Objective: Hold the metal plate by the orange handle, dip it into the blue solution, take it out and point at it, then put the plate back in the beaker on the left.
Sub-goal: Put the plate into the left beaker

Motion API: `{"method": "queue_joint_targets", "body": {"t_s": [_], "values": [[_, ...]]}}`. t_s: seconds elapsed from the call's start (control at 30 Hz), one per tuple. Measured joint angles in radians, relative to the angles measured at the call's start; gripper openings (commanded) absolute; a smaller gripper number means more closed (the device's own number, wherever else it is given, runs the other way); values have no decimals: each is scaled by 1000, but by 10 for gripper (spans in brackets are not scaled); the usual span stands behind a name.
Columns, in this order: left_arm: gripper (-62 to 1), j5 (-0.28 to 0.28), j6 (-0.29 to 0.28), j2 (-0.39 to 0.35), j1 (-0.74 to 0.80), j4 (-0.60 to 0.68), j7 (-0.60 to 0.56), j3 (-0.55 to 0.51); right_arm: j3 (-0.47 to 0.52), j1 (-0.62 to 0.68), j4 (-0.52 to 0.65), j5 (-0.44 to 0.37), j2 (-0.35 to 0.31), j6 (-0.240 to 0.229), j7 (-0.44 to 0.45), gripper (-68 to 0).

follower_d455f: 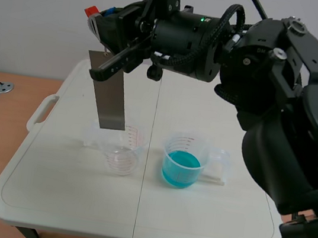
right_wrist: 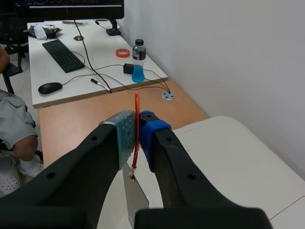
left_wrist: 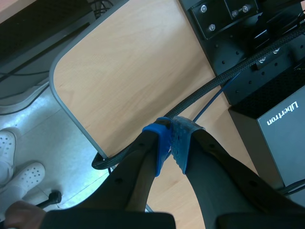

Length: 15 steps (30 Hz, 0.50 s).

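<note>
Three views of one moment. Scene view: the right gripper, reaching across from the right, is clenched on the orange handle, and the metal plate hangs from it with its lower end just above the clear beaker on the left; the beaker of blue solution stands beside that one on the white folding table. Whether the plate is leaving or returning cannot be told. For either step, the plate is best kept hanging straight, lifted clear of the rim, and lowered centrally so that it touches neither wall nor tips the light beaker. Both beakers carry printed graduations, too small to read. Left wrist view: the left gripper is clenched on nothing, pads together, away from the table above a wooden surface and a black cable; a dark box bears a word reading roughly "Liberfron". Right wrist view: the right gripper pinches the handle edge-on, the plate hanging below; a bottle on a far desk has no legible label.
</note>
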<state>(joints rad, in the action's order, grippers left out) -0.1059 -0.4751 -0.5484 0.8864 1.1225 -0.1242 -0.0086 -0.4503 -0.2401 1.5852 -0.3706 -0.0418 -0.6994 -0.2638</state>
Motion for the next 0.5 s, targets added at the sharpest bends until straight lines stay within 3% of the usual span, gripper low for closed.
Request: {"method": "queue_joint_targets", "body": {"t_s": [0.5], "values": [[-581, 0, 0, 0, -32, -42, 0, 0, 0, 0, -161, 0, 0, 1, 31, -662]]}}
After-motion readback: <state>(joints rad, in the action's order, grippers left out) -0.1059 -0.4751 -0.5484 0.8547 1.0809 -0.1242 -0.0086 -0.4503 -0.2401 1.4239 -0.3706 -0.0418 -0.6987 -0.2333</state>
